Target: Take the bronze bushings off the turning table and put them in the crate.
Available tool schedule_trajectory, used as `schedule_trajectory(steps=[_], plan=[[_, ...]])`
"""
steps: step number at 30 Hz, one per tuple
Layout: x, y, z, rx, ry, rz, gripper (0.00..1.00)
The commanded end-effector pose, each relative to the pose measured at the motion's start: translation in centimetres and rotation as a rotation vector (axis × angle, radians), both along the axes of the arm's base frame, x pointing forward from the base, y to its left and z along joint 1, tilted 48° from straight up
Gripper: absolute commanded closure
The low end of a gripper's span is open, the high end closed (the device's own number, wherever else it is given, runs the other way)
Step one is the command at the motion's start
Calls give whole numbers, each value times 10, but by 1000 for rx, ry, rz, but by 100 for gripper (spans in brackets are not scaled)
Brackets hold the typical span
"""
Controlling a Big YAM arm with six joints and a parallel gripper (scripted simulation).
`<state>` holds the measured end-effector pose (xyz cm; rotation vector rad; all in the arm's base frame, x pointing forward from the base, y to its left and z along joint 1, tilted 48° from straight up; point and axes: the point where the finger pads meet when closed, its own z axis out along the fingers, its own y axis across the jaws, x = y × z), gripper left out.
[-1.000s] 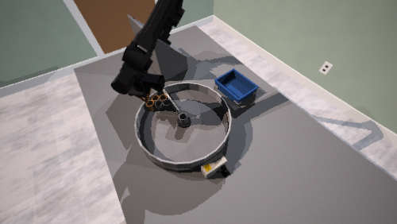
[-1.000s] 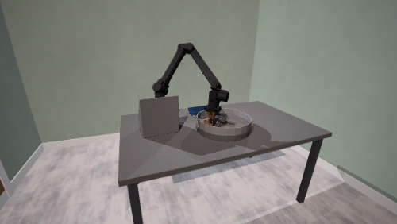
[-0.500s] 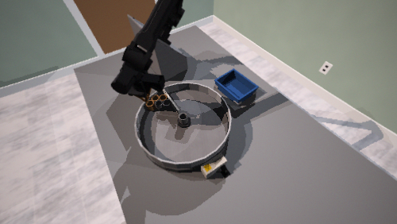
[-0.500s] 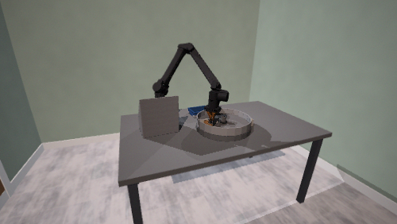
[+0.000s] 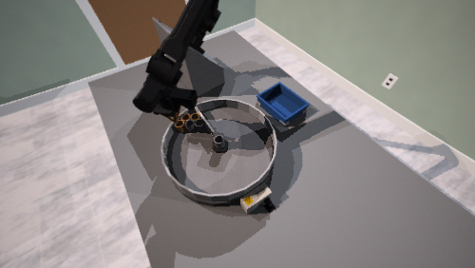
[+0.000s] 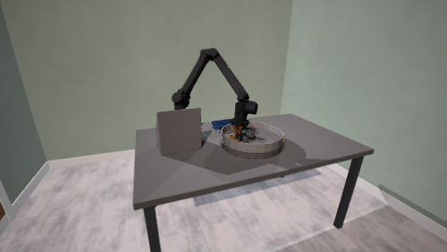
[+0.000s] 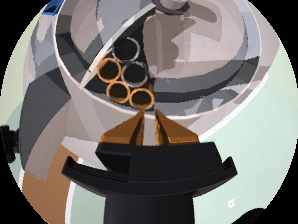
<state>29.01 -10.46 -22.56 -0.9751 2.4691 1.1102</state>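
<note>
Three bronze bushings [image 5: 184,121] [image 6: 232,137] [image 7: 129,95] lie far and left of our gripper's [image 5: 176,119] [image 6: 239,139] [image 7: 150,111] tips in the wrist view; its fingers stand slightly apart, empty.

Gripper [image 5: 176,116] [image 6: 238,134] [image 7: 150,111]: no discernible shift over past second (any smaller movement too slight to tell at this picture size).
</note>
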Motion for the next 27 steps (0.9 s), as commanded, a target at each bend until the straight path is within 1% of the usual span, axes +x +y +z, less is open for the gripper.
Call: schedule_trajectory(steps=[1,10,13,27], plan=[[16,-23,0,-29,-45,-20,85],[16,-24,-2,-25,-41,-22,85],[13,-21,0,-21,-36,-22,85],[13,-21,0,-21,-35,-21,85]])
